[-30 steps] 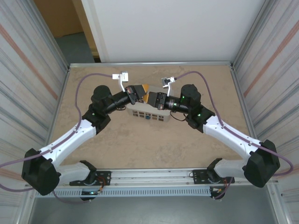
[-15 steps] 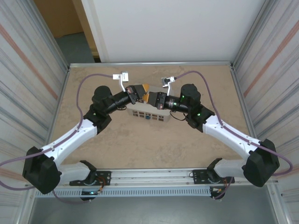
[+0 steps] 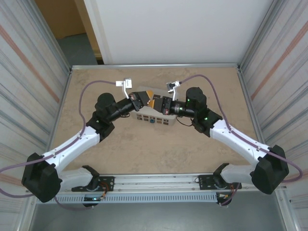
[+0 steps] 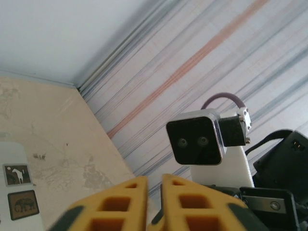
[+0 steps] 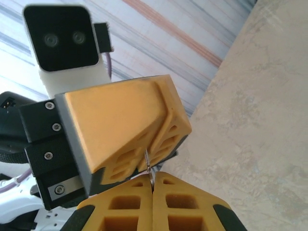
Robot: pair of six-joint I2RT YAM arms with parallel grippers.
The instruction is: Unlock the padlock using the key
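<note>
Right wrist view has the right gripper (image 5: 152,179) clamped on a thin silvery sliver, likely the key (image 5: 148,166), with the left gripper (image 4: 154,185) tip to tip with it and only narrowly parted. So little metal is pinched that the key could twist or drop as the claws part, and the padlock (image 3: 151,121), seemingly low on the near face of the white box (image 3: 166,121), has nothing steadying it. Both forearms reach inward, nearly level, meeting above the box's middle.
</note>
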